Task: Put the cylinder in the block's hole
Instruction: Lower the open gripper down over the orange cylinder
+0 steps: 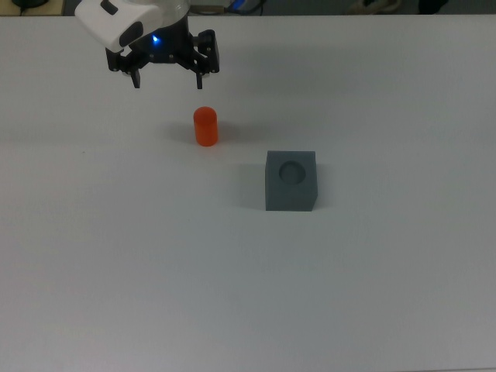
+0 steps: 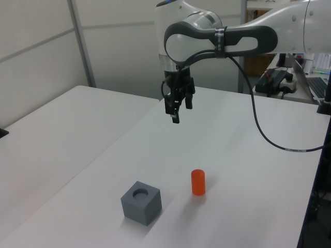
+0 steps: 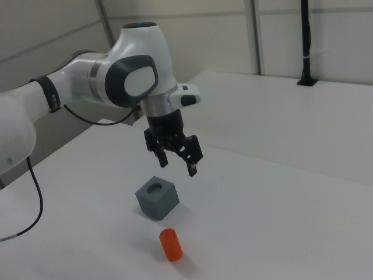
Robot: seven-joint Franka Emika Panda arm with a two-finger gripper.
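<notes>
Above a white table (image 1: 93, 271), our gripper (image 1: 168, 79) hangs in the air with its two fingers spread apart, holding nothing. We see the orange cylinder (image 1: 205, 126) standing upright on the tabletop below it, well clear of the fingertips. Near the cylinder, to its lower right in the top view, sits the grey block (image 1: 291, 182), its round hole (image 1: 292, 172) facing up and unfilled.

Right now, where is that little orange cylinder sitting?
The small bright orange cylinder stands upright on the white table, up and to the top view's left of the dark grey cube, apart from it, below the open claw.
</notes>
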